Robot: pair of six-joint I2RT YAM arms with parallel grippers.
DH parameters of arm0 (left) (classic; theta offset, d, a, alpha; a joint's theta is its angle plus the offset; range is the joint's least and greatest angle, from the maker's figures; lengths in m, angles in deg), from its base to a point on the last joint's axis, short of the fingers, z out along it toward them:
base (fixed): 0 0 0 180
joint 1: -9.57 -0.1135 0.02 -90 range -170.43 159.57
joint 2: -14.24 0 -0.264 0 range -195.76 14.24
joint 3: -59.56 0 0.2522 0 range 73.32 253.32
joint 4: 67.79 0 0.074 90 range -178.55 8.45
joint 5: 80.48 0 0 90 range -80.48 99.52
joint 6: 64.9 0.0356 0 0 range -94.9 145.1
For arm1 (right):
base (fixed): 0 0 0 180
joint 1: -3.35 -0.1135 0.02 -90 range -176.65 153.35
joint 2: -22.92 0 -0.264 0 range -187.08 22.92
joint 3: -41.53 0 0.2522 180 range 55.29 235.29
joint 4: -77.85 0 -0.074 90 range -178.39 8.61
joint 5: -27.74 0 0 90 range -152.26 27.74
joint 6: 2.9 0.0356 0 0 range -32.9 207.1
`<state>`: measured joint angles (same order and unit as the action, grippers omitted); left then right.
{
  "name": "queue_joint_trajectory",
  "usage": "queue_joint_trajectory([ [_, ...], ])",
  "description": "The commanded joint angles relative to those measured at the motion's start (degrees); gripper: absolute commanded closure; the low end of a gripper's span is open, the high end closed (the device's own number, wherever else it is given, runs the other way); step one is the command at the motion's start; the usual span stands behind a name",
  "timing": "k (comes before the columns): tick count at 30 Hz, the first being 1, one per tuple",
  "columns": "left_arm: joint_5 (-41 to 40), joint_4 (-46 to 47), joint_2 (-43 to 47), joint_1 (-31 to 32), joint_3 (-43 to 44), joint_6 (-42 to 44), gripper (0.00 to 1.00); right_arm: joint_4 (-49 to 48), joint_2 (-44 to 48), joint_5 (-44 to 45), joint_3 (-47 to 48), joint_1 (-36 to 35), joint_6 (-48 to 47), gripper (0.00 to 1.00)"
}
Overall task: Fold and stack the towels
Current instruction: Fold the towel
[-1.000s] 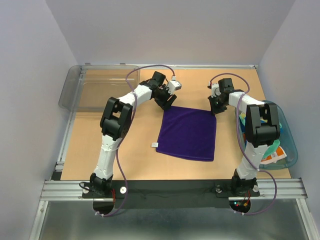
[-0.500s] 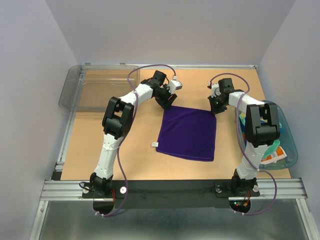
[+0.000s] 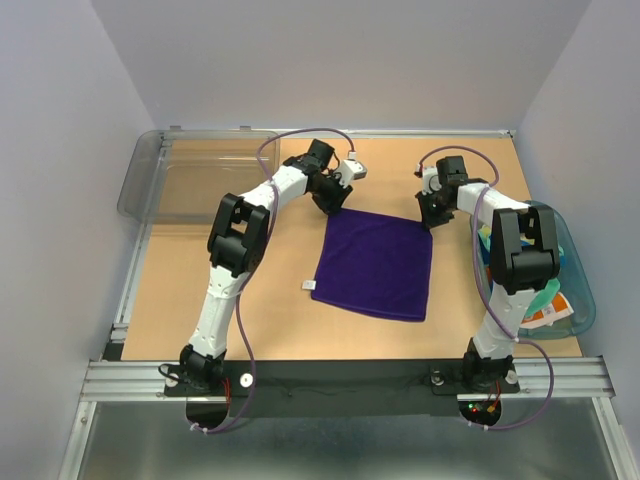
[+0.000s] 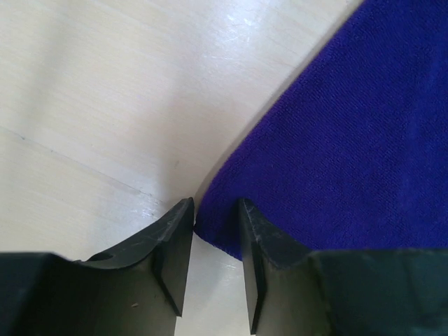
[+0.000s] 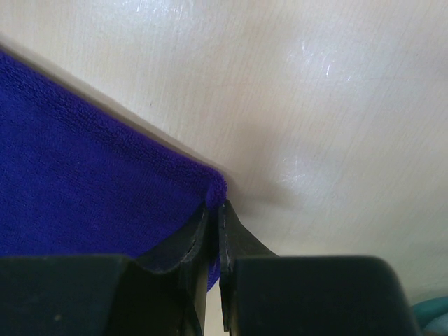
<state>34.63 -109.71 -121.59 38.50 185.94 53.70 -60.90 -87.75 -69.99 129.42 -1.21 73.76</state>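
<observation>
Purple towel, seemingly flat, on wooden table

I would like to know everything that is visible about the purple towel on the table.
The purple towel is a soft, finely looped cloth, plain in colour, spread flat and unfolded on the wooden table, slightly turned. A small white tag sticks out at its near left corner. The right gripper has its jaws pinched on the far right corner. The left gripper straddles the far left corner, jaws a little apart, not yet closed on it.
</observation>
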Motion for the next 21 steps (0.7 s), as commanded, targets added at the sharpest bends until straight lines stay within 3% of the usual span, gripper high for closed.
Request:
queue_joint_trajectory([
  [1,-1.02,-7.08,-3.3,0.78,-0.47,1.37,0.65,1.52,-5.78,4.39,-1.62,0.16,-2.3,0.95],
  [8,-4.09,-6.29,-1.72,0.08,-0.56,2.78,0.88,1.43,-8.85,1.57,4.7,0.25,-3.44,0.95],
  [9,-4.27,-5.42,-1.2,-0.18,-0.64,2.69,0.98,1.52,-9.21,2.01,5.75,0.25,-3.62,0.95],
  [10,-4.71,-5.15,-0.93,-0.8,-0.82,2.69,1.0,1.43,-9.91,2.27,6.46,0.16,-4.14,0.95],
  [21,-9.89,3.63,6.01,-4.05,-1.87,0.67,1.0,0.64,-10.88,4.74,17.97,0.16,-5.64,0.96],
])
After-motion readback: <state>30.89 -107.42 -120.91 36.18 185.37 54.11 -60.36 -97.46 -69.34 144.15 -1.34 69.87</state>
